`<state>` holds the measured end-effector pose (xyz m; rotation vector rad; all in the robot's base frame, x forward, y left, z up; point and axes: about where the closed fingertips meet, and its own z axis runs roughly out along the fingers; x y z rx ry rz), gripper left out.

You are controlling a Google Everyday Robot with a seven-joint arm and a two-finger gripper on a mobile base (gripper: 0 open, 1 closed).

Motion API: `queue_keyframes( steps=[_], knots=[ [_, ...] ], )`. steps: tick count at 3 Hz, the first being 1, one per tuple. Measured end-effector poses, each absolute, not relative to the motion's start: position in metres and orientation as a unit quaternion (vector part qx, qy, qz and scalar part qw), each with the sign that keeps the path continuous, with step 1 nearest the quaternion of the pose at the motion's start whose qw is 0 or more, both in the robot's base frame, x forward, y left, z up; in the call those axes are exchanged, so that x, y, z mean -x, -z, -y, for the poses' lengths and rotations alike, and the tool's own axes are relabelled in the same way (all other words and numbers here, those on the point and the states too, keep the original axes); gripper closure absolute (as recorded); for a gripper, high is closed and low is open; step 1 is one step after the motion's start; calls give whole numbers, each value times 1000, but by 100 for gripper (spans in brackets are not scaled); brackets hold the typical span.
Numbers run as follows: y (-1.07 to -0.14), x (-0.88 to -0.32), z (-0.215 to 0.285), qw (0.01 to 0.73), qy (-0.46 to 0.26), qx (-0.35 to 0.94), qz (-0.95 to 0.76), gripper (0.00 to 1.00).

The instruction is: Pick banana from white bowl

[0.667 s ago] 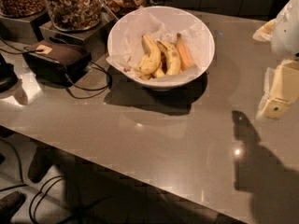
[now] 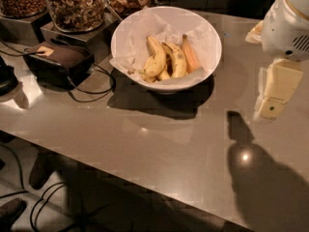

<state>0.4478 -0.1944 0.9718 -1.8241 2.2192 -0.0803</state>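
Note:
The white bowl [image 2: 126, 36], lined with crumpled white paper, stands on the grey table toward the back. A long curved yellow banana [image 2: 157, 58] with brown freckles lies in it on the left. Another yellow banana [image 2: 177, 60] lies beside it, and an orange-tinted banana [image 2: 191, 54] lies to the right. My gripper [image 2: 273, 94] hangs at the right edge of the view, above the table and apart from the bowl, to its right and a little nearer. It holds nothing that I can see.
Glass jars of nuts [image 2: 77, 4] stand on metal stands behind and left of the bowl. A dark box [image 2: 60, 62] with cables [image 2: 96, 88] lies left of the bowl. The table's front edge [image 2: 120, 175] runs diagonally, with floor and cables below.
My gripper and its shadow have shifted a little to the left, toward the bowl. The bowl and bananas have not moved.

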Motion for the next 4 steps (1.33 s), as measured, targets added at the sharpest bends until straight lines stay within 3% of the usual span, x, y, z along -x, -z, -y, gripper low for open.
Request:
queue_keyframes(
  steps=[2, 4],
  knots=[
    [-988, -457, 167, 158, 4, 625, -764, 0],
    [-995, -499, 137, 141, -8, 568, -811, 0]
  ],
)
